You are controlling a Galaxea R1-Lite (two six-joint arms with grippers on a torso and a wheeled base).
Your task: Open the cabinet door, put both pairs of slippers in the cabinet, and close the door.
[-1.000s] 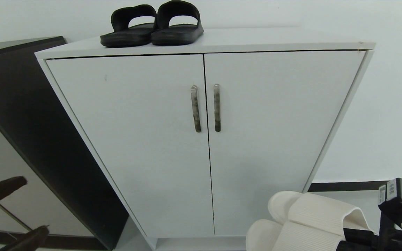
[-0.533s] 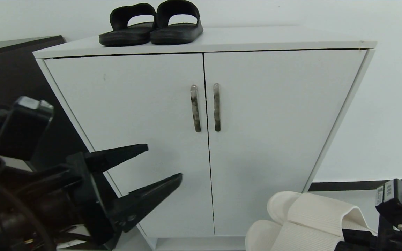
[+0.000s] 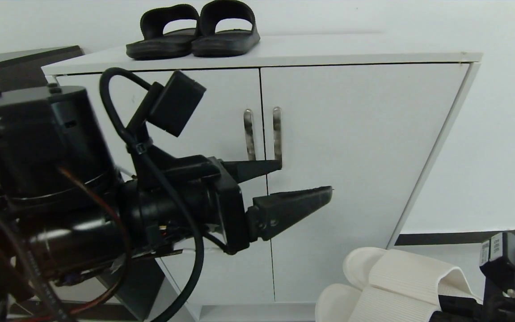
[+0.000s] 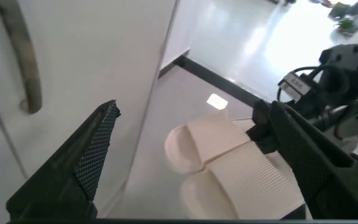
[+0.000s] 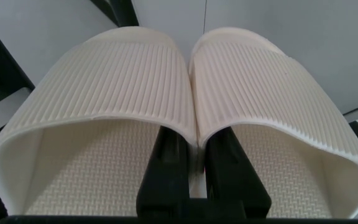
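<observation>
The left claw (image 3: 304,180) is held spread open in front of the closed doors of the white cabinet (image 3: 356,134), with its upper fingertip near the lower end of the right door's handle (image 3: 277,132). The white slippers (image 5: 185,93) are gripped as a pair by the right claw (image 5: 201,177), which is clamped on their two adjoining strap edges, low near the cabinet's lower right corner. The black slippers (image 3: 193,33) are set side by side on the cabinet's top, toward its left end.

White wall (image 3: 499,134), dark baseboard (image 3: 436,239), glossy pale floor (image 4: 247,43)
</observation>
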